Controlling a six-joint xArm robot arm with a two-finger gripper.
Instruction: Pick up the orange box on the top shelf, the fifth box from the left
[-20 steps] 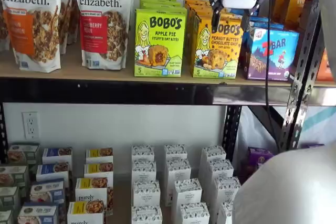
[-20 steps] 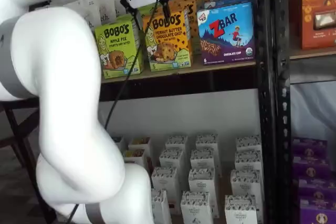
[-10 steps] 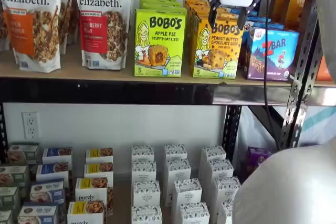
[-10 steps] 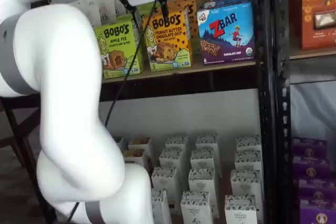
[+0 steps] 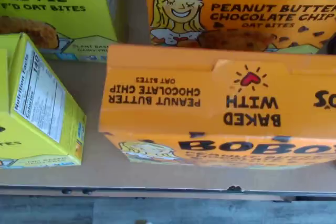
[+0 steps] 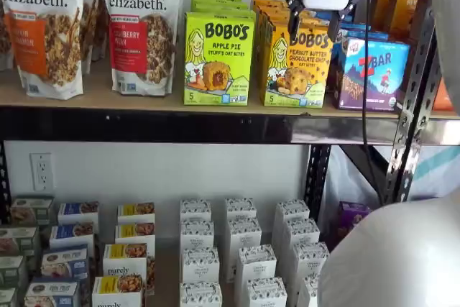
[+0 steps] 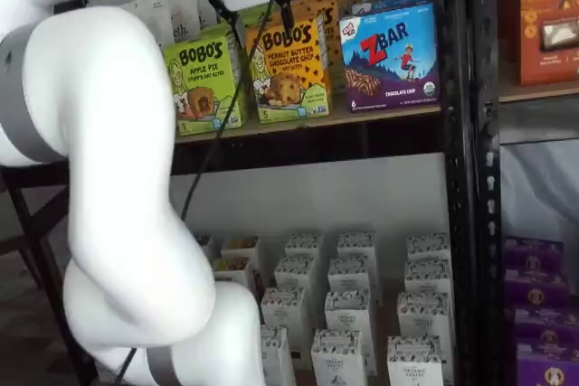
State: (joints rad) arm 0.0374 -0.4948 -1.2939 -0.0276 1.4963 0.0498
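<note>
Flanking orange box point(image 6: 296, 62): green carton point(image 6: 218, 57), Zbar box point(image 6: 372, 74)

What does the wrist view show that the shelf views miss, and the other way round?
Only the wrist view shows the orange box from above: its top flap with "Baked with" and a red heart, plus the nutrition panel on the green box.

Only the shelf views show the gripper, fingers open, near the orange box's top, the Zbar box, the granola bags and the white cartons below.

Both show the two Bobo's boxes side by side on the top shelf.
</note>
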